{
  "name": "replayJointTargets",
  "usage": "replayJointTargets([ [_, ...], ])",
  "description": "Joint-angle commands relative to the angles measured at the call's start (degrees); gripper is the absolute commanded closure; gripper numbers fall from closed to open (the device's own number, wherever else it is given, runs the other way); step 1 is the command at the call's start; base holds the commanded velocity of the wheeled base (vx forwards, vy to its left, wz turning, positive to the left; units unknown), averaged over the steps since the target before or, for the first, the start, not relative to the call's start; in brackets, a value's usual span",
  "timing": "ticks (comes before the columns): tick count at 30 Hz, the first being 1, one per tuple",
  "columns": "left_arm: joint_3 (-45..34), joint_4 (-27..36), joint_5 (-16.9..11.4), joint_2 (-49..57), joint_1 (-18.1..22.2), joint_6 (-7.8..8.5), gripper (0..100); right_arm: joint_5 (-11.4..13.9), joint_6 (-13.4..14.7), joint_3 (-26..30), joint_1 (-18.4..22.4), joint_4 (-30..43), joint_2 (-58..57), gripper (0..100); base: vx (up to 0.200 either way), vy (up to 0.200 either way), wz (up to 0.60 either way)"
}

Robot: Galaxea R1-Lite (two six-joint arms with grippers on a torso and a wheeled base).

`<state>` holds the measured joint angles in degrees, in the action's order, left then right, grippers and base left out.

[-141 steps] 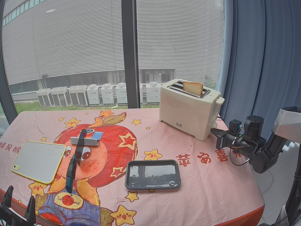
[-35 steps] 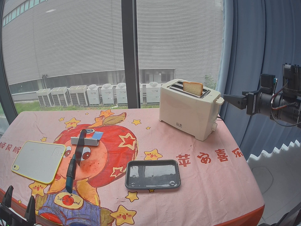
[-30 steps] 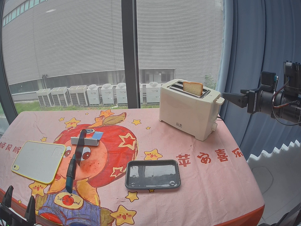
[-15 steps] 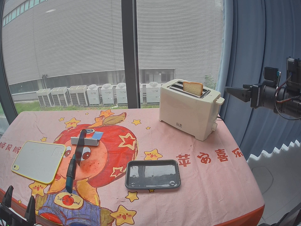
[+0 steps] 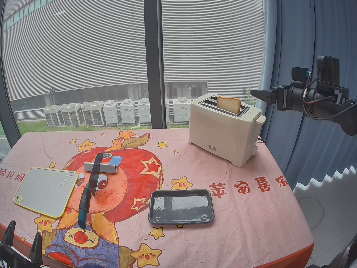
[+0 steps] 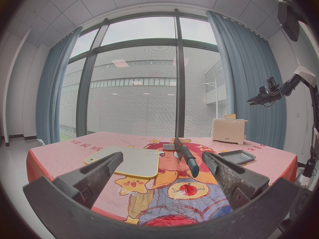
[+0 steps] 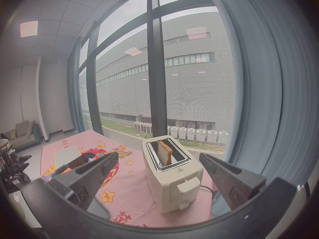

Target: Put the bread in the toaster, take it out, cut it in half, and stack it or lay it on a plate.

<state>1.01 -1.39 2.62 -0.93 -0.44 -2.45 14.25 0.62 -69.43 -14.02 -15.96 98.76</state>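
Currently right gripper (image 5: 262, 94) wide open, empty; left gripper (image 6: 161, 156) same. Tan bread slice (image 5: 228, 104) in cream plastic toaster (image 5: 223, 131) probably light and crumbly, so pinch the exposed top gently.

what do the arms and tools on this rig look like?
The left tool and right tool have dark grey, scuffed, tapered wedge fingers on a black bar. Right arm: black cylindrical wrist, boxy camera on top, looped cables.

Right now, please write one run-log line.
bread: upright in toaster slot | right pincer: open, high beside toaster | left pincer: open
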Motion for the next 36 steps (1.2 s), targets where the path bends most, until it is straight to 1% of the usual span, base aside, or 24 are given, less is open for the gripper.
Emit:
replayJointTargets([
  [1, -0.8, 0.0, 0.0, 0.6, 0.0, -0.01, 0, -0.1, -0.1, -5.5, -0.1, 0.0, 9.0, 0, 0.0, 0.0, 0.0],
  [6, -0.8, 0.0, 0.0, 0.6, 0.0, -0.01, 0, -0.1, -0.2, -11.7, -0.7, 0.0, 14.5, 0, 0.0, 0.0, 0.0],
  [8, -0.8, 0.0, 0.0, 0.6, 0.0, -0.01, 0, -0.1, -0.3, -12.7, -0.7, 0.0, 15.4, 0, 0.0, 0.0, 0.0],
  [9, -0.8, 0.0, 0.0, 0.6, 0.0, -0.01, 0, 0.0, -0.4, -14.9, -0.9, 0.0, 17.3, 0, 0.0, 0.0, 0.0],
  [10, -0.8, 0.0, 0.0, 0.6, 0.0, -0.01, 0, 0.0, -0.4, -15.9, -1.1, 0.0, 18.3, 0, 0.0, 0.0, 0.0],
  [18, -0.8, 0.0, 0.0, 0.6, 0.0, -0.01, 0, 0.0, -0.4, -21.2, -2.0, 0.1, 24.5, 0, 0.0, 0.0, 0.0],
  [26, -0.8, 0.0, 0.0, 0.6, 0.0, -0.01, 0, 0.0, -0.4, -23.0, -2.2, 0.1, 26.2, 0, 0.0, 0.0, 0.0],
  [32, -0.8, 0.0, 0.0, 0.6, 0.0, -0.01, 0, -0.1, -0.4, -22.6, -1.9, 0.1, 26.0, 0, 0.0, 0.0, 0.0],
  [36, -0.8, 0.0, 0.0, 0.6, 0.0, -0.01, 0, -0.1, -0.5, -21.2, -2.1, 0.0, 25.7, 0, 0.0, 0.0, 0.0],
])
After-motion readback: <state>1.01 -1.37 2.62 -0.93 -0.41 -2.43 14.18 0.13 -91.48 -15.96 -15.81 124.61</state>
